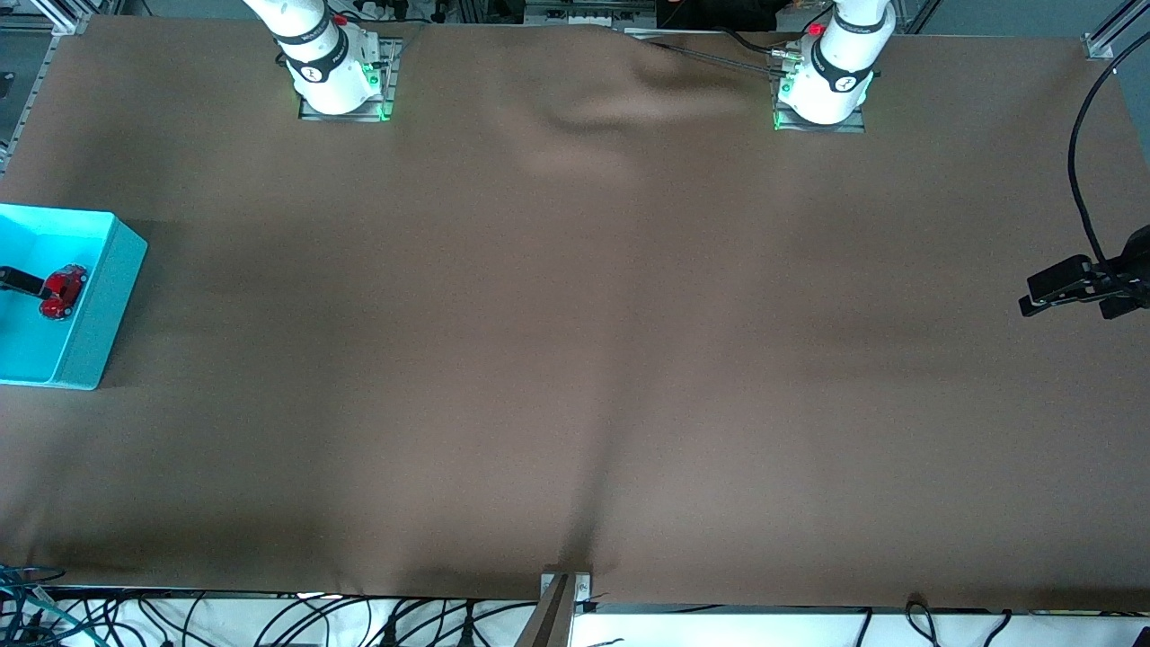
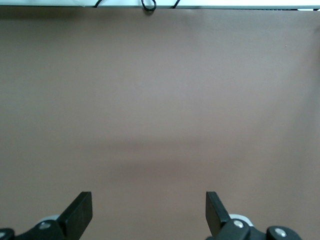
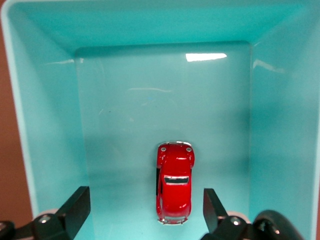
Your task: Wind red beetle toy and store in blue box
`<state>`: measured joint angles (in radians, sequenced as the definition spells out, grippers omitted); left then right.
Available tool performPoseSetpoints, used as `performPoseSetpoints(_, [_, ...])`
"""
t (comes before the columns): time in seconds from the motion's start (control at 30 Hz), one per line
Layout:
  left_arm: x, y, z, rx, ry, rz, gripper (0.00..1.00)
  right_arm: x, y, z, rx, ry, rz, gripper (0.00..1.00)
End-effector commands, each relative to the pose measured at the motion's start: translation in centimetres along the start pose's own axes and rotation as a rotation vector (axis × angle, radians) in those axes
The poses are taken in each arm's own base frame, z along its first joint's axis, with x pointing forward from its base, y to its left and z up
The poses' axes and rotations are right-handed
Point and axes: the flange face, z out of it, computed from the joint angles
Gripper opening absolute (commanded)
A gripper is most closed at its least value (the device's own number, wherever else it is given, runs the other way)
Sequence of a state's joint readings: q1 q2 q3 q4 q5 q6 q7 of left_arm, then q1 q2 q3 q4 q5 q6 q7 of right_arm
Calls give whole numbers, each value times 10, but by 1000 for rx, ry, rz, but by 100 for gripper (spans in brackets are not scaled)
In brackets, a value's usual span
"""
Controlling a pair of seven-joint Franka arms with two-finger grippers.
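Note:
The red beetle toy (image 3: 174,187) rests on the floor of the blue box (image 3: 50,125), right way up. My right gripper (image 3: 145,210) hangs open just above it, one finger on each side and neither touching the car. In the front view the blue box (image 1: 108,296) sits at the right arm's end of the table with the toy (image 1: 62,290) inside, and one black finger (image 1: 22,281) of that gripper reaches in beside it. My left gripper (image 2: 149,212) waits open over bare cloth at the left arm's end (image 1: 1042,295), holding nothing.
A brown cloth (image 1: 575,359) covers the whole table, with a raised wrinkle (image 1: 620,108) between the two arm bases. Cables (image 1: 269,620) hang along the table edge nearest the front camera.

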<state>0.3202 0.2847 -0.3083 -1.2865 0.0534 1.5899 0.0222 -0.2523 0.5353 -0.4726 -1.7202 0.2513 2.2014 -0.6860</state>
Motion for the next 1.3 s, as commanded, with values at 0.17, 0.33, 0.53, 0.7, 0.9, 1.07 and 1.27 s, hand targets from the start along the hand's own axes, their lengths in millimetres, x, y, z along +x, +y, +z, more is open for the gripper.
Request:
performPoseSetpoints(0.17, [-1, -1, -4, -16, -3, 18, 100, -9, -19, -50, 36, -41, -73, 100])
performPoseSetpoints(0.33, [-1, 0, -4, -17, -3, 18, 100, -15, -31, -75, 51, -75, -102, 100])
performPoseSetpoints(0.53, [-1, -1, -4, -16, -3, 17, 100, -22, -40, -98, 75, -90, -118, 100])
performPoseSetpoints(0.7, [-1, -1, -4, -16, -4, 18, 100, -24, -53, -112, 82, -93, -140, 100])
performPoseSetpoints(0.9, [-1, -1, -4, -16, -3, 18, 100, -29, -67, -130, 80, -88, -140, 100])
performPoseSetpoints(1.07, [-1, -1, -4, -15, -3, 17, 100, -32, -81, -146, 88, -101, -161, 100])
performPoseSetpoints(1.27, [-1, -1, -4, -16, -3, 17, 100, -38, -106, -173, 99, -119, -143, 100])
